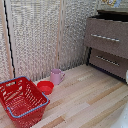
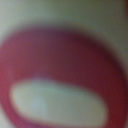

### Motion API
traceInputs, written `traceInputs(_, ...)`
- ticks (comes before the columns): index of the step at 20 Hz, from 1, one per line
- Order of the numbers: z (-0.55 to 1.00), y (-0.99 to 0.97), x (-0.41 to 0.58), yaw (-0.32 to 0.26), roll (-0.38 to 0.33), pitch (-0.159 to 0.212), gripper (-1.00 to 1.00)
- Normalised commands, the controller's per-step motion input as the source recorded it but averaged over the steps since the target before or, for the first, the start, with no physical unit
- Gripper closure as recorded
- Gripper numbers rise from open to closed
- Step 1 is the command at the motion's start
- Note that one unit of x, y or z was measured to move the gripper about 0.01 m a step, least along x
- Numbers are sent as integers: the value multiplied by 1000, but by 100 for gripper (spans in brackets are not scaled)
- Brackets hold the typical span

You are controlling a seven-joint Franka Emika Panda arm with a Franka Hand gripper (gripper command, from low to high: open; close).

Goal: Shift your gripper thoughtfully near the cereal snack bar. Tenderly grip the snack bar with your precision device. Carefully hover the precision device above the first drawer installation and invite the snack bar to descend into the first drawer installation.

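The dark brown cabinet stands at the exterior view's right. Its topmost drawer (image 1: 104,38), with a long silver bar handle, is pulled out and shows a dark opening above its front. The cereal snack bar shows at the exterior view's top right edge. No fingers of the gripper show in either frame. A white shape (image 1: 126,76) at the exterior view's right edge may be part of the arm. The wrist view is filled by a very blurred pink-red ring (image 2: 60,50) with a pale inside; I cannot tell whether it is the mug or the bowl.
A pink mug (image 1: 57,76) stands on the wooden floor near the back wall, with a red bowl (image 1: 45,87) beside it. A red basket with a blue rim (image 1: 22,101) sits at the front left. A lower drawer (image 1: 107,61) is below the first.
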Motion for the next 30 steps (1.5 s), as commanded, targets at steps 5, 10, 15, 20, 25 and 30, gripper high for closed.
traceInputs(5, 271, -788, 31, 75, -10, 108, 100)
traceInputs(10, 7, -541, 127, 116, -71, 159, 100)
traceInputs(15, 0, -456, 158, 68, -158, 190, 100)
traceInputs(20, 30, -267, 128, 189, -97, 101, -100)
traceInputs(25, 74, 5, 210, 91, -39, 29, -100)
traceInputs(30, 180, 76, 167, 15, -46, -3, -100)
